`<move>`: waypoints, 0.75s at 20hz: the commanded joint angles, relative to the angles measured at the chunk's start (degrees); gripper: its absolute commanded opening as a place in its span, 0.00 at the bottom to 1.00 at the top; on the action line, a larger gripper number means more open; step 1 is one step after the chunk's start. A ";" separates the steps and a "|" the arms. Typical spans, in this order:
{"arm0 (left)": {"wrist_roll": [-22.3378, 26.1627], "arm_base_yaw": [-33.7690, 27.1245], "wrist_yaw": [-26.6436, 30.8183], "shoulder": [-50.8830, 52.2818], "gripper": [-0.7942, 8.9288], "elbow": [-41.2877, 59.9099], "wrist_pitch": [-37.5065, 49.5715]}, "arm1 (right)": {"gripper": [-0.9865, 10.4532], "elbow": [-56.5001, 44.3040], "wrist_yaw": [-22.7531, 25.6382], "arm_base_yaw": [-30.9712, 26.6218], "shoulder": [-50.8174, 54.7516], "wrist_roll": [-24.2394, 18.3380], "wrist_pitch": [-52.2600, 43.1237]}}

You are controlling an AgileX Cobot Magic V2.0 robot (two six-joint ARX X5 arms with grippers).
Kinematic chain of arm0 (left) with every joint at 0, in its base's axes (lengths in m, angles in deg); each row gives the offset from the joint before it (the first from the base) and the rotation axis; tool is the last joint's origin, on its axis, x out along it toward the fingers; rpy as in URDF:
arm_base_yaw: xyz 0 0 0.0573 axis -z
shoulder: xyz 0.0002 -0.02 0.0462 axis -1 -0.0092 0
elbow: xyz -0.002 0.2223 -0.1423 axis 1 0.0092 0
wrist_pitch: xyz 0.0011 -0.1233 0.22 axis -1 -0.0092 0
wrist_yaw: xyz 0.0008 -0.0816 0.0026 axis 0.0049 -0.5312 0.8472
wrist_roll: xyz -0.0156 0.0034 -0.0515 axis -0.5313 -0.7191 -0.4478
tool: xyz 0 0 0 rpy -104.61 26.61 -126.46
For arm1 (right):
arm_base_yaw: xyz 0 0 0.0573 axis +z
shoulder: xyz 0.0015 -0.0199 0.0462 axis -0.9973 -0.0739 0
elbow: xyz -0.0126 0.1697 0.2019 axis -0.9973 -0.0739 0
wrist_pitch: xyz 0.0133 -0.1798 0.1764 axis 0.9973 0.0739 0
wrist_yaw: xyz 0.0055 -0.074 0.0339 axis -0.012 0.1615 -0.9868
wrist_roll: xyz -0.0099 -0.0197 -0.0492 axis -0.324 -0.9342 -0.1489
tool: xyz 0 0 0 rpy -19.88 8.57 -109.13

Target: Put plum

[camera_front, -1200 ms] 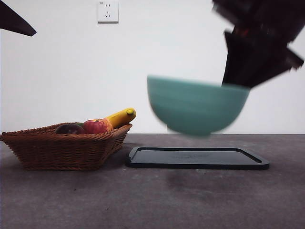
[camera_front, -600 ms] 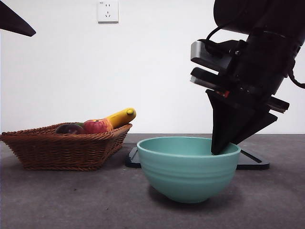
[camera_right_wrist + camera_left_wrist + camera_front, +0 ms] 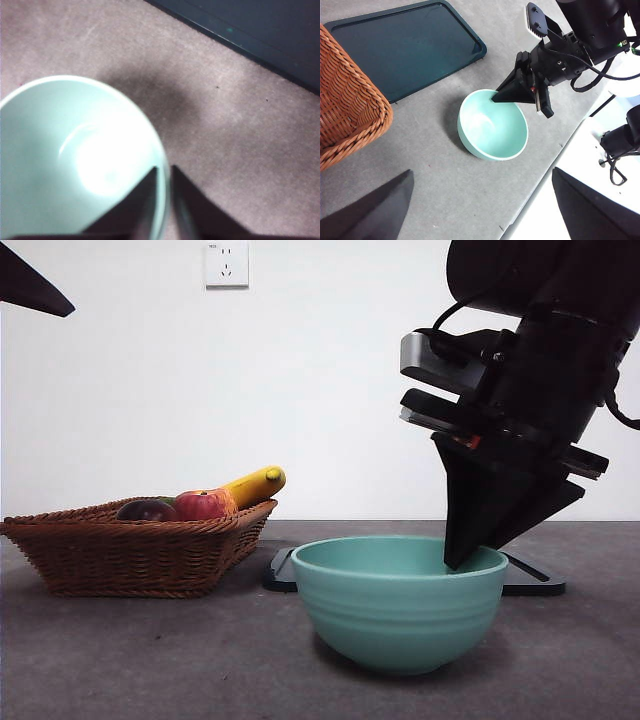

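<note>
The plum [image 3: 147, 510] lies dark and glossy in the wicker basket [image 3: 130, 552] at the left, beside a red apple [image 3: 203, 505]. A teal bowl [image 3: 400, 608] stands on the table in front of the tray. My right gripper [image 3: 461, 554] reaches down from the upper right and is shut on the bowl's right rim. In the right wrist view its jaws straddle the rim of the bowl [image 3: 75, 160], one inside and one outside. My left gripper [image 3: 482, 172] hangs open and high above the table, holding nothing. The bowl [image 3: 492, 125] is empty.
A yellow banana [image 3: 255, 483] sticks up from the basket [image 3: 345, 100]. A flat dark tray [image 3: 405, 45] lies behind the bowl, its edge [image 3: 535, 582] showing at the right. The table's edge runs close to the bowl in the left wrist view.
The bowl came down from the air above the tray onto the table in front of it, carried by my right gripper. In the last half second it settled slightly lower.
</note>
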 commanded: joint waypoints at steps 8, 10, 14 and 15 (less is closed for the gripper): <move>0.72 0.22 -0.26 -0.39 0.53 -0.66 0.28 | 0.33 0.79 0.50 0.13 1.46 1.27 -0.33; 0.72 0.22 -0.26 -0.39 0.53 -0.66 0.28 | 0.33 1.75 0.52 -0.42 4.46 1.22 0.42; 0.72 0.22 -0.26 -0.39 0.53 -0.66 0.28 | 0.33 5.27 0.90 -1.40 12.33 0.11 4.35; 0.72 0.22 -0.26 -0.39 0.53 -0.66 0.28 | 0.33 6.38 0.83 -1.40 14.27 -0.31 5.73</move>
